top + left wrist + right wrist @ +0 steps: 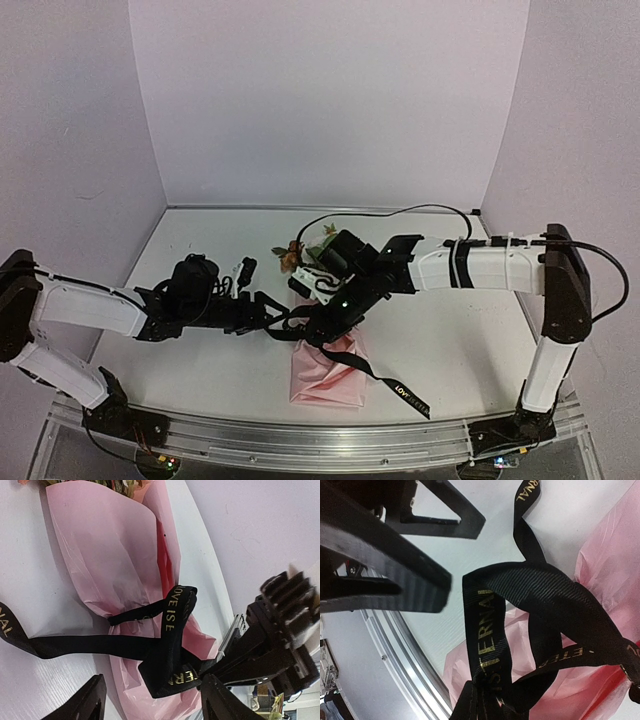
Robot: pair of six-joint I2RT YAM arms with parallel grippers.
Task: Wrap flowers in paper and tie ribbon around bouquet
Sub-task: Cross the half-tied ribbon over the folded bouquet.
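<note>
Since the bouquet (115, 555) lies flat on the table (200, 250), near the front edge and between the two arms, the knot must be made low, close to the surface. The flowers (298, 252) point to the far wall and the narrow end of the paper (325, 375) points to the near edge.

The ribbon (170, 615) goes around the narrow part of the cone and crosses itself in a loose loop; I think it is not yet pulled tight. One tail runs away over the table toward the right side.

The right gripper (207, 666) is closed and pinches the ribbon just beside the crossing. The left gripper (152, 685) stands wide open, with nothing between its fingers, near the loop.

To do this step well, in my judgement, the left claw should take the free strand close to the crossing, not far along the tail. It should close fully before any pull. Then both should draw apart slowly and level, so that the thin paper does not tear or slide and the loop does not slip off the narrow end.
</note>
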